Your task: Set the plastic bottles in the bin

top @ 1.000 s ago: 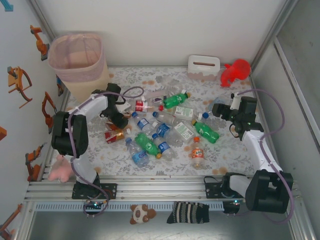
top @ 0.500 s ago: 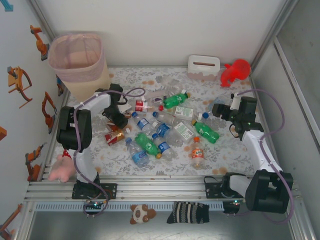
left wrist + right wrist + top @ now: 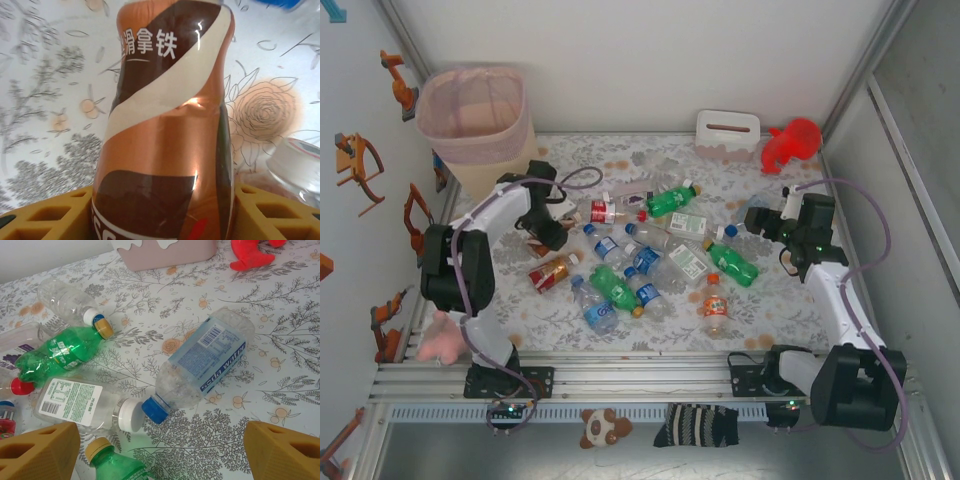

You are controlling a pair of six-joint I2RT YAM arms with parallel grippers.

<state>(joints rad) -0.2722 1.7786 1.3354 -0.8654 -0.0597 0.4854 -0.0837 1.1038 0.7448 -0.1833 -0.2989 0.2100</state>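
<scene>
My left gripper is closing on a brown and copper bottle, whose body sits between the yellow fingers just over the flowered table. The beige bin with its pink liner stands at the back left, close behind that arm. Several plastic bottles lie scattered mid-table, among them an orange one. My right gripper hangs open above a clear soda-water bottle with a blue label and blue cap. Beside it lie a white-labelled clear bottle and a green bottle.
A white tissue box and a red toy figure stand at the back right. A pink plush lies by the left arm's base. White walls close in the table on the left, back and right.
The left gripper's jaws have narrowed onto the brown bottle, and it has shifted slightly back and left toward the bin. The right arm has stayed put.
</scene>
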